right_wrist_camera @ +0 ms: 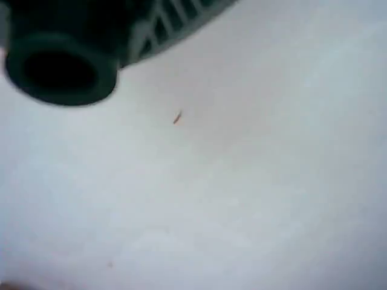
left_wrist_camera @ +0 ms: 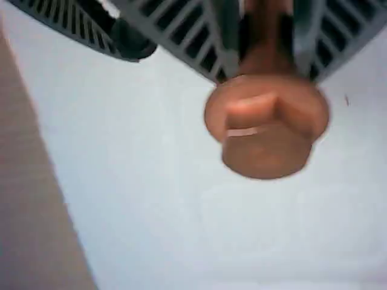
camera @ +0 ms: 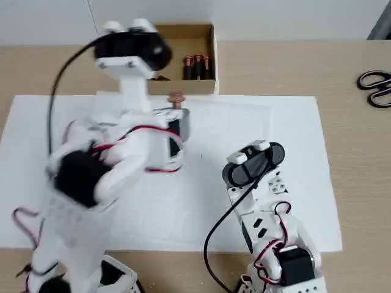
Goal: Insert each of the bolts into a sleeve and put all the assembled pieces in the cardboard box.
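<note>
My left gripper (left_wrist_camera: pixel 266 54) is shut on a copper-coloured bolt (left_wrist_camera: pixel 266 127), whose flanged head sticks out past the fingers above the white paper. From above, that bolt (camera: pixel 176 98) and the left gripper (camera: pixel 175 112) sit just in front of the cardboard box (camera: pixel 212 61), near its front wall. Three assembled pieces (camera: pixel 197 66) with copper heads lie in the box. My right gripper (right_wrist_camera: pixel 78 42) holds a black hollow sleeve (right_wrist_camera: pixel 60 71), seen end-on, a little above the paper. The right arm (camera: pixel 263 183) stands at the front right of the sheet.
A white paper sheet (camera: pixel 256 128) covers the middle of the wooden table (camera: pixel 342 67). Black scissors (camera: pixel 376 85) lie at the far right edge. Red and black cables hang from both arms.
</note>
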